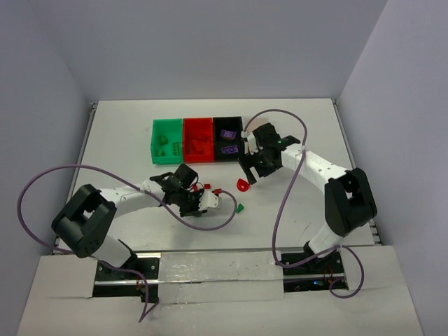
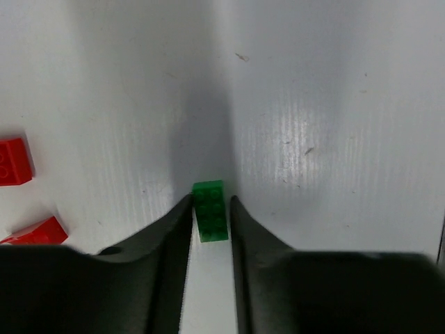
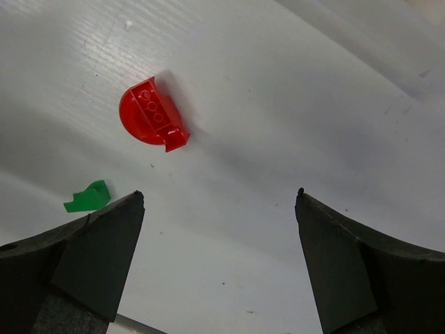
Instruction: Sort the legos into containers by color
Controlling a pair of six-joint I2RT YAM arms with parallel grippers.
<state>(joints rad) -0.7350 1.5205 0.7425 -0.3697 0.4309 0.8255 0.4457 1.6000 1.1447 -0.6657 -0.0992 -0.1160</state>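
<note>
Your left pincer [image 2: 211, 197] is down at the worktop [image 1: 301, 126] with the green brick [image 2: 210, 211] sitting right between its tips. The fingers [image 2: 167, 264] have narrowed to about the brick's width, one on each side. Honestly, you can't tell from the left wrist view whether they're actually squeezing it or just hugging it. The brick looks like it's lying flat on the worktop, studs up. Two red bricks [image 2: 14, 161] lie off to the left in that view, apart from the pincer.

Your right pincer [image 3: 220, 193] is spread wide with nothing in it, hanging over bare worktop. The red rounded piece [image 3: 151, 115] is beyond the tips and closer to the left finger, not touching either one. From the top camera that pincer sits just in front of the black bin [image 1: 240, 138].

Bins are at the far side of the worktop. The green bin [image 1: 155, 140] has some green bits in it and the red bin [image 1: 197, 123] has some red ones. The black bin holds two purple bricks [image 1: 226, 133]. The green brick is out in the open, near the middle of the worktop, well short of the green bin.
</note>
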